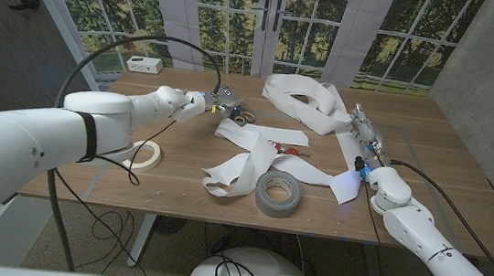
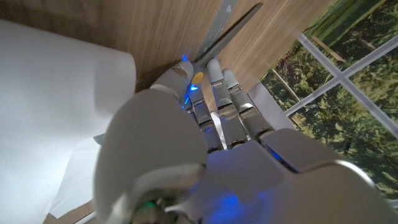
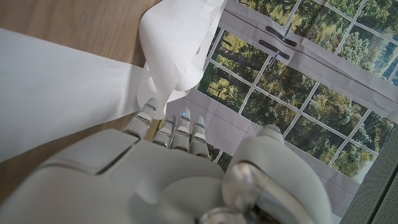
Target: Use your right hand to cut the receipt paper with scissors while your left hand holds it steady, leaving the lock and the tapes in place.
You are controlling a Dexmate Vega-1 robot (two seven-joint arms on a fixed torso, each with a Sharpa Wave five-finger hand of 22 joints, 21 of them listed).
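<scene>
The roll of grey duct tape (image 1: 278,194) sits nearest, low in the middle of the head view, with the receipt paper (image 1: 254,162) sprawled in loops from centre to upper right. The red-handled scissors (image 1: 287,150) lie untouched on the paper at mid-frame, so I'd judge the cutting hasn't begun. The right hand (image 1: 368,143) reaches along the paper at right of centre; whether it grips anything I cannot tell. The left hand (image 1: 193,103), upper left of centre, hovers by the paper, fingers curled, holding something with a grey metal blade. A masking tape ring (image 1: 144,154) lies at left. Picking up the scissors and steadying the paper remain.
</scene>
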